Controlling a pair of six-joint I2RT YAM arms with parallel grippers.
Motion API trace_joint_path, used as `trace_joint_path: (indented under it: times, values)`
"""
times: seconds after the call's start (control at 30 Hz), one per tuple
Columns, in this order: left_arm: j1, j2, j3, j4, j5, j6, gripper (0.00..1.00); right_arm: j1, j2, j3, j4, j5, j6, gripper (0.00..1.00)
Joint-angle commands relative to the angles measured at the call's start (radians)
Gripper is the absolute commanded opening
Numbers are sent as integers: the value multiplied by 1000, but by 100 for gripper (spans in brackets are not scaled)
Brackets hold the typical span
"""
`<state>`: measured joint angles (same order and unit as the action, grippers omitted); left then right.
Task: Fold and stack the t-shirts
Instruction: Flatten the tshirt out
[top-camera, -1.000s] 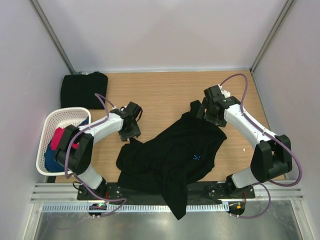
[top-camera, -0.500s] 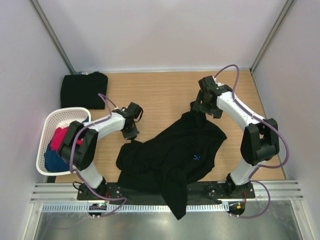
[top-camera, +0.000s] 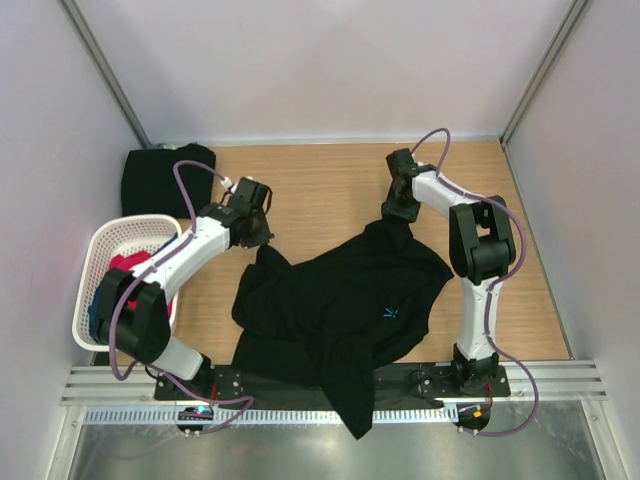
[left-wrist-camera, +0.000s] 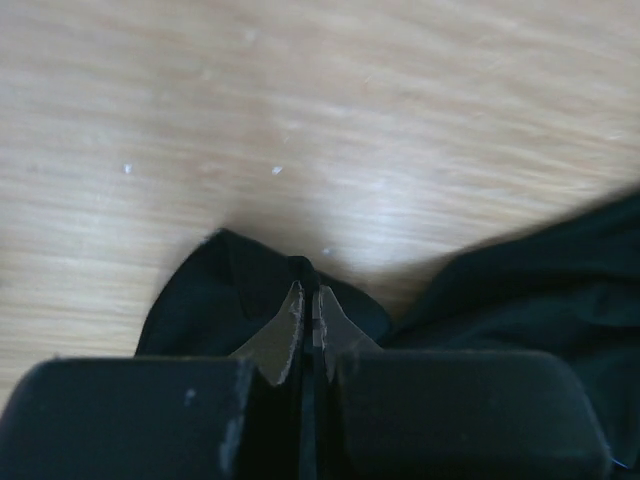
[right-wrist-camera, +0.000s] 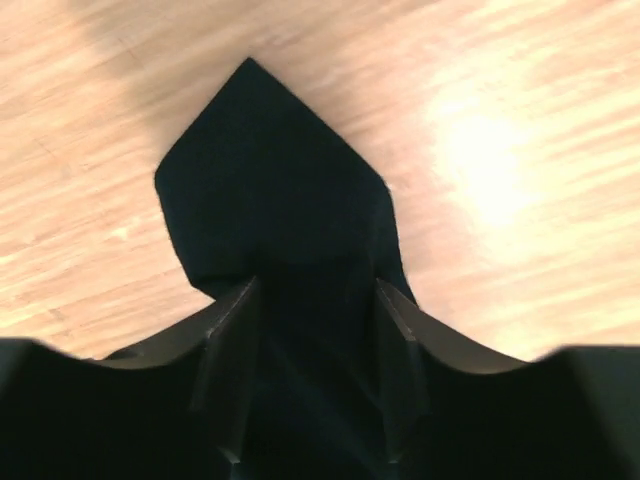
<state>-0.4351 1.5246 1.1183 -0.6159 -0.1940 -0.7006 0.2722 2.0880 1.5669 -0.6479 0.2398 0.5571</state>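
The left gripper (left-wrist-camera: 308, 300) clamped a thin nip of the black t-shirt (top-camera: 340, 305) sprawled between the pair, the right gripper (right-wrist-camera: 312, 290) stood jaws-apart astride its corner — pull early and that unpinched corner could have slipped free.

Tool (left-wrist-camera: 307, 292) tight on t-shirt (left-wrist-camera: 205, 295)
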Motion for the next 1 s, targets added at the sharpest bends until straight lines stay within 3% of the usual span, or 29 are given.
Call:
trace_joint_path:
  times: [0.0, 0.03, 0.07, 0.1, 0.13, 0.57, 0.87, 0.97]
  values:
    - [12, -53, 61, 38, -13, 95, 0, -1, -16, 58, 48, -56, 7, 32]
    - [12, -60, 72, 38, -15, 104, 0, -1, -16, 55, 45, -51, 6, 32]
    - [13, -64, 86, 42, -18, 114, 0, -1, -32, 55, 44, -42, 1, 13]
    - [13, -75, 116, 41, -37, 131, 0, -1, -43, 53, 42, -33, -8, 3]
    - [19, -78, 132, 35, -41, 139, 0, -1, -58, 58, 42, -11, -19, 1]
    - [30, -217, 324, -54, -119, 190, 0, -1, -311, 360, -134, -8, -178, 1]
    - [36, -287, 394, -220, -182, 168, 0, -1, -557, 314, -156, -77, -250, 1]
    - [38, -279, 362, -300, -211, 130, 0, 1, -663, 158, -96, -204, -252, 1]
